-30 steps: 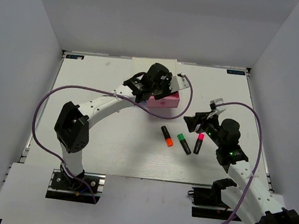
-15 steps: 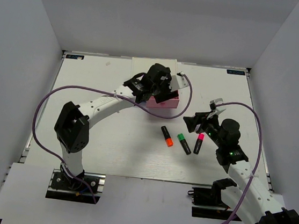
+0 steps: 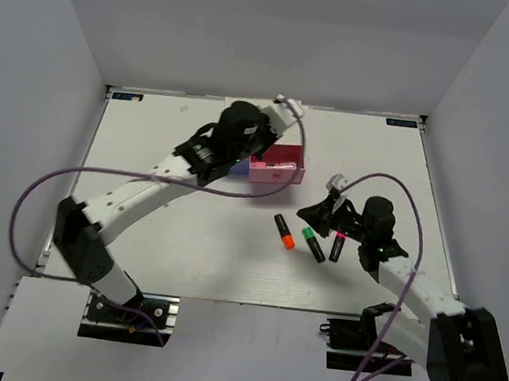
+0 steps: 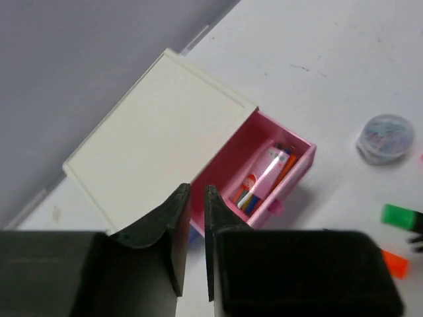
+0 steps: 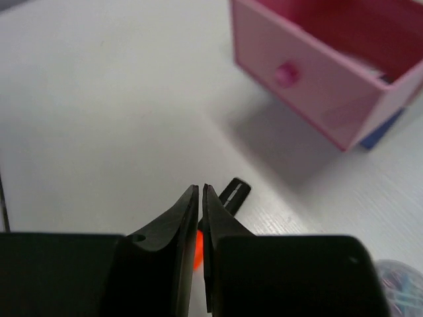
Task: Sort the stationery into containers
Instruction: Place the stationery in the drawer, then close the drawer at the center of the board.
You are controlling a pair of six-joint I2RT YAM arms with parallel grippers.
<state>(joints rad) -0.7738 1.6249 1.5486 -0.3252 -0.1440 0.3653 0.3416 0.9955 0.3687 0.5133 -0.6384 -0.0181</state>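
The white drawer chest (image 4: 155,135) stands at the back of the table, and its pink drawer (image 3: 277,169) is pulled out. A pinkish tube (image 4: 268,173) and some coloured sticks lie in the drawer. Only a corner of the blue drawer (image 5: 383,129) shows. Three black markers lie in a row in front: orange-ended (image 3: 285,232), green-ended (image 3: 313,244) and pink-ended (image 3: 338,246). My left gripper (image 4: 195,198) hangs shut and empty above the chest's near side. My right gripper (image 5: 200,198) is shut and well above the table near the orange marker (image 5: 232,193), holding nothing.
A small clear round tub of coloured clips (image 4: 385,137) sits right of the pink drawer, close to my right wrist (image 5: 400,285). Grey walls enclose the white table (image 3: 158,226) on three sides. The purple cables loop over its left and right parts.
My left arm has lifted back off the pink drawer and its jaws have closed. My right gripper has moved left toward the orange marker and has shut.
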